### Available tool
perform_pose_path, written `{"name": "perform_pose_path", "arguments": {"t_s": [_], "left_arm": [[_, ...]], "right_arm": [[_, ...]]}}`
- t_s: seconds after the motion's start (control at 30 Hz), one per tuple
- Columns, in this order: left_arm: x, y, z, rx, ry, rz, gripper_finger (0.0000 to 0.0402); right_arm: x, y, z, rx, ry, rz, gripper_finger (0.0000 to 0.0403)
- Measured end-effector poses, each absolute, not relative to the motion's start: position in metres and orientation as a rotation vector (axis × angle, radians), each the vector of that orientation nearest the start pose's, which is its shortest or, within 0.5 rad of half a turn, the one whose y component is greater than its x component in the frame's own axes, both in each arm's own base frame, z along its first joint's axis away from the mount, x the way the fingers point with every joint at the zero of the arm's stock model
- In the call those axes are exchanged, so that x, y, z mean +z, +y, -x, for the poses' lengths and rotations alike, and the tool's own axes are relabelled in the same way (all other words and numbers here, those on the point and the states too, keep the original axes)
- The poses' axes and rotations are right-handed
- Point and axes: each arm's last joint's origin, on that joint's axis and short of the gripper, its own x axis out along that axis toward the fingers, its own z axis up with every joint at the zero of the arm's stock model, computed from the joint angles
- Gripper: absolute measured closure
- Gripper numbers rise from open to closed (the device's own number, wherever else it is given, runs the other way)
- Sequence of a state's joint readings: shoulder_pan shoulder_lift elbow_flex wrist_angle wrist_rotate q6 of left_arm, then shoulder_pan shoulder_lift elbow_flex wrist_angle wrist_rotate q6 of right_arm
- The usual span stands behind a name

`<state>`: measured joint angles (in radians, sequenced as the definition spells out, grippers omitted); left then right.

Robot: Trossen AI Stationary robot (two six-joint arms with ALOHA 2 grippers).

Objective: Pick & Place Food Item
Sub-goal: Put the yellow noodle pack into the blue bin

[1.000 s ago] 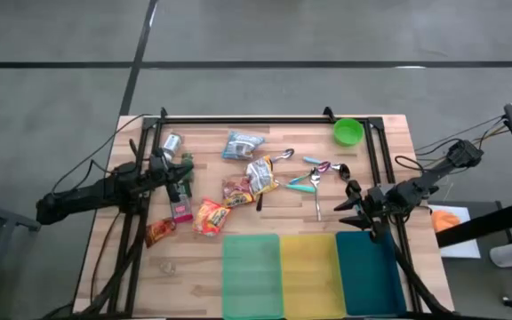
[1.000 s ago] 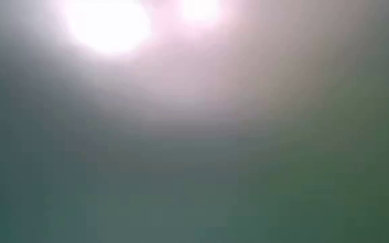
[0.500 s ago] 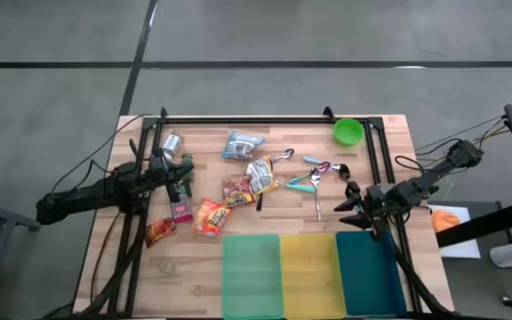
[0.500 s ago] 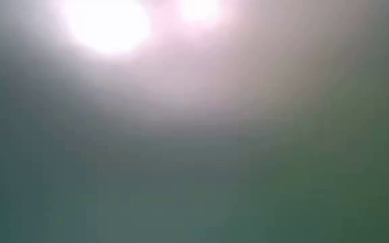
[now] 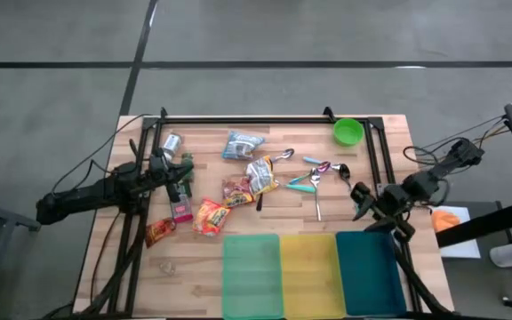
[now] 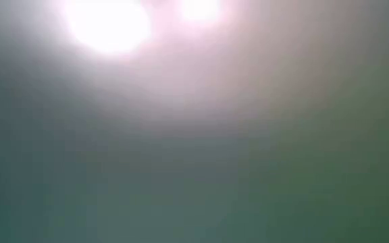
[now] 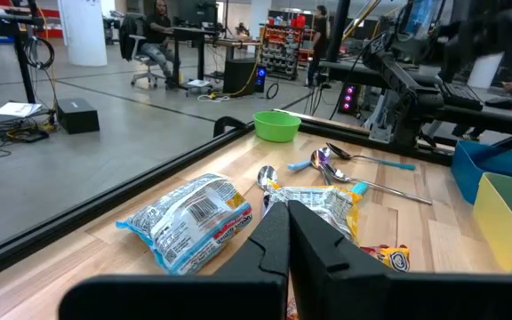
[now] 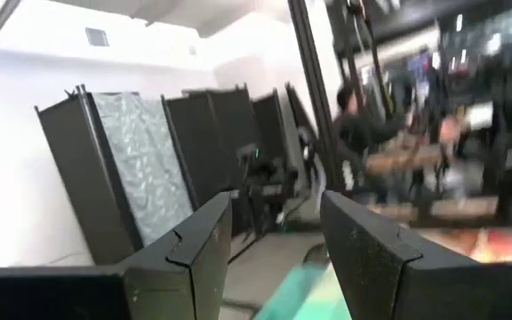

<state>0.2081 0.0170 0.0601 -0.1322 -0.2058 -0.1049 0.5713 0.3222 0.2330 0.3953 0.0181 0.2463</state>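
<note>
Snack packet (image 5: 244,144) lies lengthwise across table; left pincer (image 5: 185,173) clenched, right pincer (image 5: 359,210) released

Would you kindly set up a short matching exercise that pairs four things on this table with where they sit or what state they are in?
Things:
1. green bowl
2. teal bin
3. left gripper
4. right gripper

Descriptions:
A. fingers open, nothing between them
B. far right corner of the table
C. fingers shut, by the left-hand snack packets
D. rightmost of three bins along the near edge

Pairs: 1-B, 2-D, 3-C, 4-A
</note>
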Motion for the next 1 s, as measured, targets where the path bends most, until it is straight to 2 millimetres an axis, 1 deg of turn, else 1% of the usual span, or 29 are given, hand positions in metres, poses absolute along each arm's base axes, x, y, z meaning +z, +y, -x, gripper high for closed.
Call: {"name": "perform_pose_path", "arguments": {"t_s": [0.07, 0.13, 0.37, 0.5, 0.8, 1.0], "left_arm": [[0.17, 0.025, -0.091, 0.418, 0.068, 0.103, 0.0402], [0.17, 0.025, -0.091, 0.418, 0.068, 0.103, 0.0402], [0.17, 0.025, -0.091, 0.418, 0.068, 0.103, 0.0402], [0.17, 0.025, -0.091, 0.418, 0.068, 0.103, 0.0402], [0.17, 0.025, -0.091, 0.418, 0.068, 0.103, 0.0402], [0.17, 0.025, -0.091, 0.418, 0.068, 0.103, 0.0402]], "right_arm": [[0.267, 0.06, -0.094, 0.575, -0.254, -0.264, 0.0232], [0.276, 0.062, -0.097, 0.568, -0.242, -0.216, 0.0232], [0.295, 0.074, -0.116, 0.56, -0.148, -0.163, 0.0232], [0.297, 0.083, -0.13, 0.554, -0.099, -0.12, 0.0232], [0.299, 0.103, -0.161, 0.546, 0.004, -0.086, 0.0232], [0.294, 0.113, -0.177, 0.543, 0.03, 0.054, 0.0232]]}}
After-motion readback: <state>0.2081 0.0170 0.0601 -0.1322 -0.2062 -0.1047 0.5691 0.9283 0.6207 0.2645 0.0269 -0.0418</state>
